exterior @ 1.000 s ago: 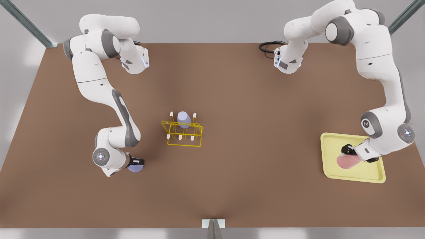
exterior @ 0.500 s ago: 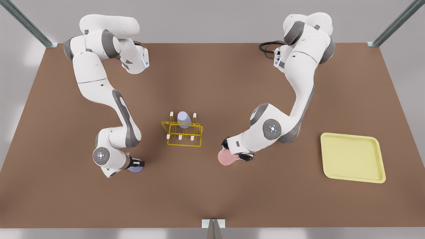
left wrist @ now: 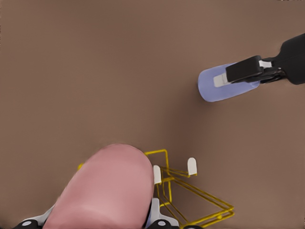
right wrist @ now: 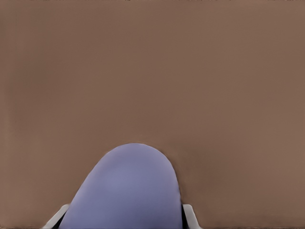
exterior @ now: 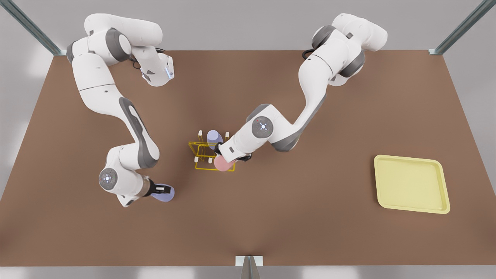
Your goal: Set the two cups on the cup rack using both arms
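Two white jointed arms are working over a flat, matte brown bench [exterior: 271, 232]. The left gripper [exterior: 226, 158], on the arm at the front view's right, is holding the salmon-pink cup [exterior: 223, 164], its fingers closed around it, right over the near right corner of the cup rack [exterior: 211, 154]. The right gripper [exterior: 161, 190], at the front view's left, is gripping a lavender cup [exterior: 166, 195] with closed fingers, well to the near left of the rack, tilted on its side just above the bench.

The pink cup looks to be in the step of being set onto the rack. Next, I judge, it needs lining up with a free peg [left wrist: 192, 165] and easing down before release; the lavender cup is yet to be brought over.

The rack is thin bright-yellow wire with short white-tipped pegs. A second lavender cup [exterior: 214, 139] is sitting at its far side. The cups are smooth, plain, tapered and handle-less. A shallow pale-yellow tray [exterior: 410, 184] with rounded corners is lying far to the right.
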Controlling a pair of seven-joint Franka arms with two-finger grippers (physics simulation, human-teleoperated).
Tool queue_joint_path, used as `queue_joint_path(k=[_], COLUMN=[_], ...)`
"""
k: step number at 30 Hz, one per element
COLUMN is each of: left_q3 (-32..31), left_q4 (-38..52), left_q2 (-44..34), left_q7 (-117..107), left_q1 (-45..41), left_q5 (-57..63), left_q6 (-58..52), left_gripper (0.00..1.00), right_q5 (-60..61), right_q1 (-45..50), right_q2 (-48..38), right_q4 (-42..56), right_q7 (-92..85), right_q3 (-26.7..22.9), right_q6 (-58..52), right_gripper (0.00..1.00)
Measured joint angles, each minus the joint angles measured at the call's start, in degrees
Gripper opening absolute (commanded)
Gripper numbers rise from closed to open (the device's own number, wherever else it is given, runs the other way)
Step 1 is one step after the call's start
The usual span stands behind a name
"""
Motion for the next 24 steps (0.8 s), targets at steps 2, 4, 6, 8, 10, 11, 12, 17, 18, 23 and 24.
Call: queue_joint_path(k=[2,4,6,8,10,11,12,17,18,23,24], left_q3=[0.1,0.2,0.3,0.4,0.7,0.8,0.8,0.7,0.2,-0.1,-0.1], left_q4=[-0.2,-0.3,-0.3,-0.3,-0.3,-0.3,-0.3,0.0,0.0,0.1,-0.8], left_q2=[0.4,1.1,2.1,2.7,3.1,3.2,3.2,2.1,0.0,-16.0,-18.5], left_q7=[-2.5,-4.8,-6.8,-8.6,-10.1,-10.8,-11.5,-14.7,-15.3,-12.4,-10.9], left_q1=[-0.3,-1.0,-1.2,-1.3,-1.3,-1.3,-1.3,-0.6,1.3,15.3,17.4], left_q5=[0.1,0.4,0.9,1.5,1.9,2.0,2.1,2.3,2.4,12.0,13.6], left_q6=[-0.1,-0.2,-0.1,0.0,0.1,0.1,0.2,0.1,-1.3,-24.3,-28.4], left_gripper=[0.80,0.80,0.80,0.81,1.00,1.00,1.00,1.00,1.00,1.00,1.00], right_q5=[1.0,2.5,4.2,5.3,5.9,6.1,6.2,6.4,6.4,6.5,6.4], right_q1=[-0.8,-1.1,-1.1,-1.2,-1.1,-0.9,-0.6,0.2,0.2,3.0,3.4], right_q2=[-1.7,-2.9,-4.1,-5.5,-6.6,-7.0,-7.4,-8.7,-8.8,-8.5,-8.4], right_q4=[-0.1,-0.2,-0.1,0.1,0.2,0.2,0.1,-0.1,-0.2,-0.2,-0.3], right_q7=[-0.1,-0.2,-0.4,-0.5,-0.5,-0.5,-0.5,-0.5,-0.4,-0.4,-0.3], right_q3=[1.7,2.9,4.2,5.1,6.1,6.3,6.4,7.1,7.4,7.7,7.7], right_q6=[-2.3,-5.1,-8.2,-11.3,-14.0,-15.1,-16.1,-20.0,-20.6,-22.2,-22.4], right_gripper=[0.76,0.76,0.76,0.76,0.76,0.76,0.76,0.76,0.76,0.76,0.76])
